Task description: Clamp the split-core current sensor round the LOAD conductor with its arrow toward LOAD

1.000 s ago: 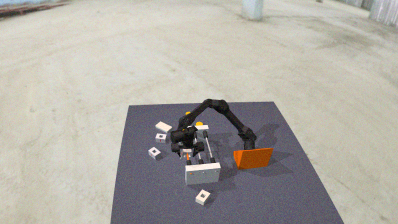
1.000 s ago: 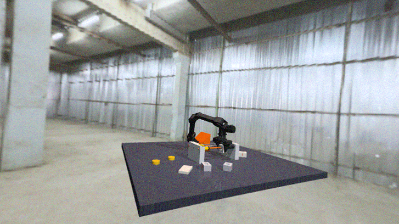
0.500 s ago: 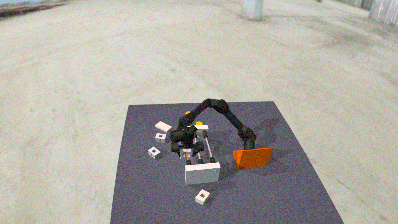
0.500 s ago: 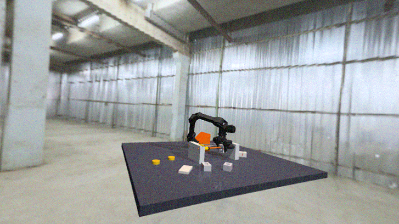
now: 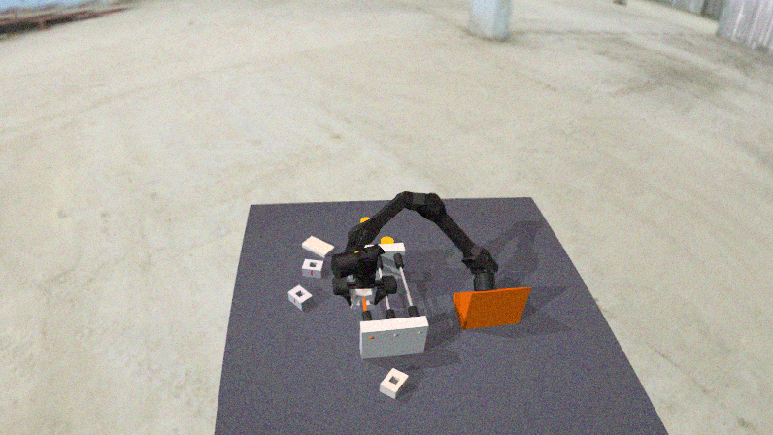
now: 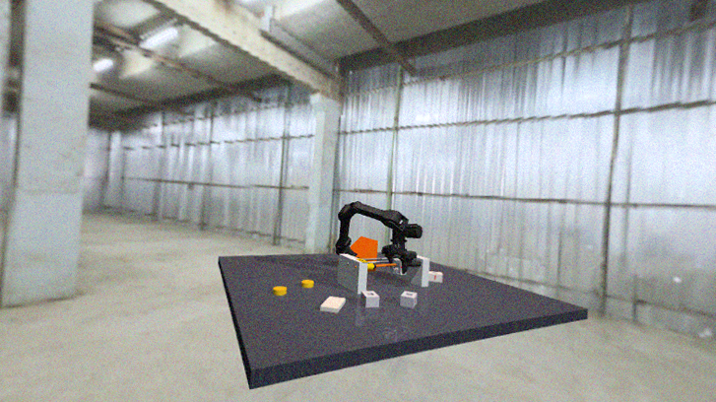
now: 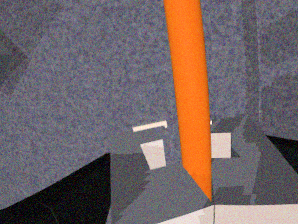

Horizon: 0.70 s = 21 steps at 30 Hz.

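The white split-core current sensor (image 5: 361, 294) sits around the orange conductor (image 5: 364, 304) (image 6: 381, 264) (image 7: 186, 63), the leftmost of three rods running between two white end blocks (image 5: 393, 336) (image 5: 392, 249). My gripper (image 5: 361, 290) (image 6: 400, 264) is down over that rod and shut on the sensor's two sides. In the wrist view the orange rod runs from the top down into the sensor's white body, and a thin seam shows where the halves meet. The near block has a small orange mark (image 5: 371, 337) on its face. I cannot read the sensor's arrow.
Two grey rods (image 5: 405, 285) (image 5: 386, 303) run beside the orange one. Small white square blocks (image 5: 312, 268) (image 5: 299, 296) (image 5: 393, 383), a flat white block (image 5: 317, 246) and two yellow discs (image 5: 386, 240) (image 5: 364, 219) lie around. An orange panel (image 5: 490, 307) stands by the arm's base.
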### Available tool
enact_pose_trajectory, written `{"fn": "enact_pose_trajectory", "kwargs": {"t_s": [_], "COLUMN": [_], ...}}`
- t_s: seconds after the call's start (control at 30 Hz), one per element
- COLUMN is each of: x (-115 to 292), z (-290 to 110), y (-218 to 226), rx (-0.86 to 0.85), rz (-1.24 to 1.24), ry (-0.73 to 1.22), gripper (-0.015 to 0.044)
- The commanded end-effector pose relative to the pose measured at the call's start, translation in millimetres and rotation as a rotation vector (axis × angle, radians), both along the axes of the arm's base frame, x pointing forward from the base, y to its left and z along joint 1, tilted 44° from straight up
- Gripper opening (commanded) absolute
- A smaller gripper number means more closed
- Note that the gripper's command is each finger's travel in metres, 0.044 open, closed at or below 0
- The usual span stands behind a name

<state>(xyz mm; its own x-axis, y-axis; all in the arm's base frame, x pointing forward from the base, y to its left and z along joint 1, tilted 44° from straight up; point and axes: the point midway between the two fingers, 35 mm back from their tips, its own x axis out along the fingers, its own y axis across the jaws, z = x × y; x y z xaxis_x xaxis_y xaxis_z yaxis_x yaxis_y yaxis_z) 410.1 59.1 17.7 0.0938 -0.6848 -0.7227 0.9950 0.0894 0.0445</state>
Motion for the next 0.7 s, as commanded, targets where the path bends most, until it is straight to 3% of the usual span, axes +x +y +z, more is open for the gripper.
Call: {"fn": "enact_pose_trajectory", "kwargs": {"t_s": [0.0,0.67], "x": [0.7,-0.3], "z": [2.9,12.6], "y": [3.4,12.7], "rx": [0.001,0.002], "rz": [0.032,0.139], "ry": [-0.03,-0.138], "gripper": [0.0,0.0]}}
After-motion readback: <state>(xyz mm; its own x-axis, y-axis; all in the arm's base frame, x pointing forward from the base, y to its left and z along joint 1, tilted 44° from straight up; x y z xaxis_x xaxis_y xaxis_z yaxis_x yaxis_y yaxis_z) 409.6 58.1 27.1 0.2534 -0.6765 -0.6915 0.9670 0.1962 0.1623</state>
